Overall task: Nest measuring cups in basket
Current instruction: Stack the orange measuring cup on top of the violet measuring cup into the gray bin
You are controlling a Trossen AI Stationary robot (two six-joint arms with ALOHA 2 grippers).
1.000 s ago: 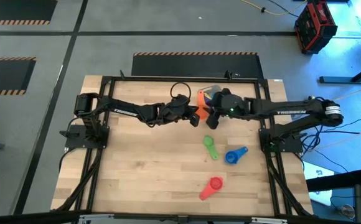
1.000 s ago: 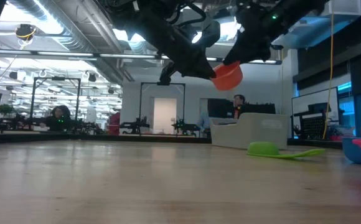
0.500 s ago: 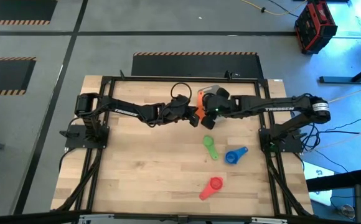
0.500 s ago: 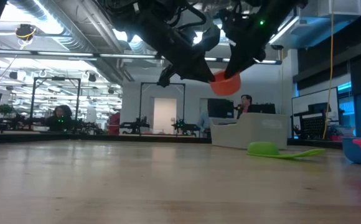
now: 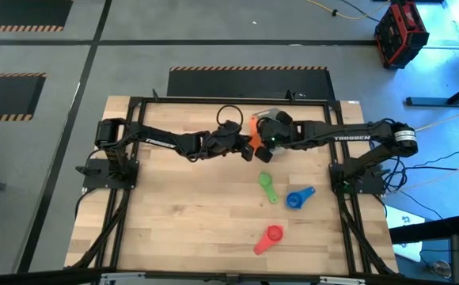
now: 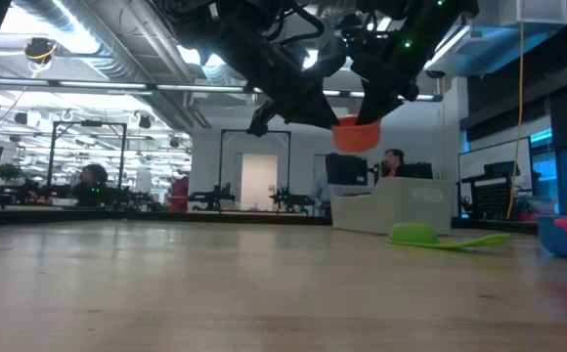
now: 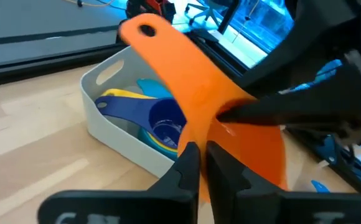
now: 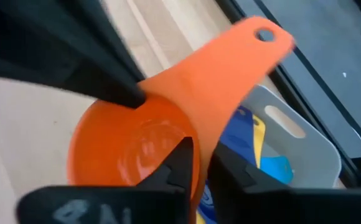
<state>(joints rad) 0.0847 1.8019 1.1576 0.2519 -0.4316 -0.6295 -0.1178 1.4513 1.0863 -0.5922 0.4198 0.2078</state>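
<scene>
Orange cup point(image 7: 230, 124) hangs above the surface point(image 5: 198, 206), just beside the basket point(image 7: 115, 127). Left pincer point(image 7: 198, 158) is closed on its rim; right pincer point(image 8: 196, 152) is clamped close beside it, near the handle. Basket holds dark blue, yellow and light blue cups. Green cup point(image 5: 267, 188) lies nearby.

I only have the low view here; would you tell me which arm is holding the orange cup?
Observer: Both. The left gripper and the right gripper each have their jaws pinched on the orange cup, near where handle meets bowl.
Operator: Thank you. Is anything in the basket already?
Observer: Yes. The basket holds a yellow cup, a dark bluish cup and a light blue cup.
</scene>
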